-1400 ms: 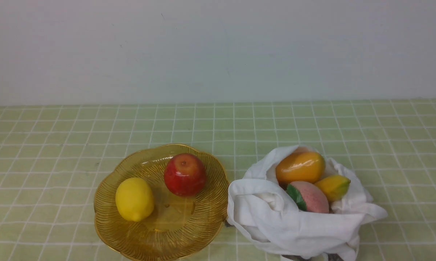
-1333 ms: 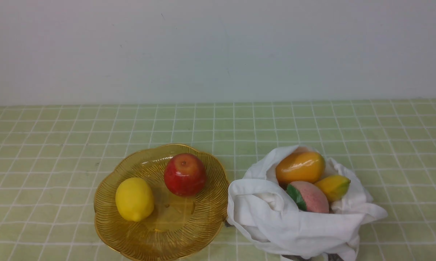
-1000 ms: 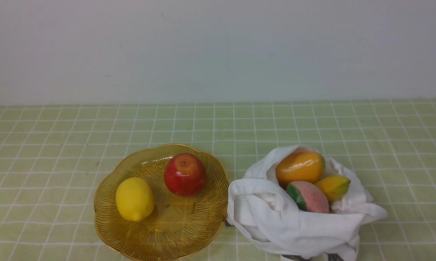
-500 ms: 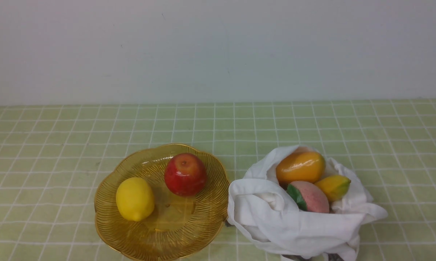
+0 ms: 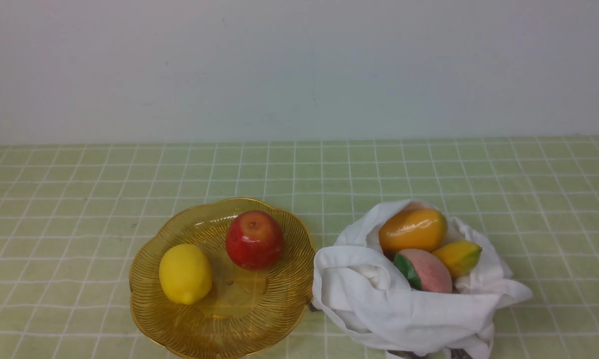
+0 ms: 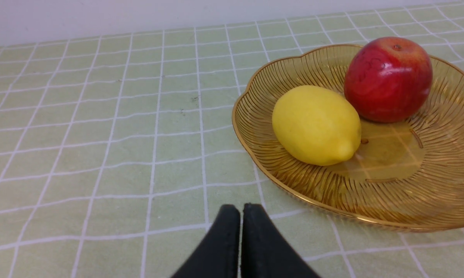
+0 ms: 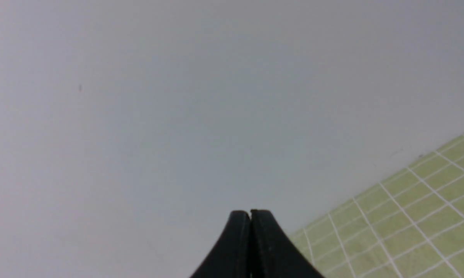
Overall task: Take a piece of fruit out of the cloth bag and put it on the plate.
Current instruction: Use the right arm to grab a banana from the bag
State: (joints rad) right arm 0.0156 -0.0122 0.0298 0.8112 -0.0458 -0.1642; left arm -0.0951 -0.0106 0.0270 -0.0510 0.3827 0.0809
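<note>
The white cloth bag point(image 5: 379, 304) lies open at the front right of the table. The banana point(image 5: 458, 257), yellow with a greenish tip, pokes out of it beside an orange mango point(image 5: 412, 230) and a pink peach point(image 5: 424, 270). The amber scalloped plate point(image 5: 259, 319) stands left of the bag and also shows in the left wrist view point(image 6: 440, 193). My left gripper point(image 6: 241, 207) is shut and empty, low over the cloth near the plate's rim. My right gripper point(image 7: 250, 212) is shut and empty, facing the wall. Neither gripper shows in the front view.
A yellow lemon point(image 5: 185, 273) and a red apple point(image 5: 254, 240) lie on the plate; they also show in the left wrist view, the lemon point(image 6: 316, 124) and the apple point(image 6: 388, 79). A green checked tablecloth point(image 5: 299, 169) covers the table. A pale wall point(image 5: 299, 70) stands behind.
</note>
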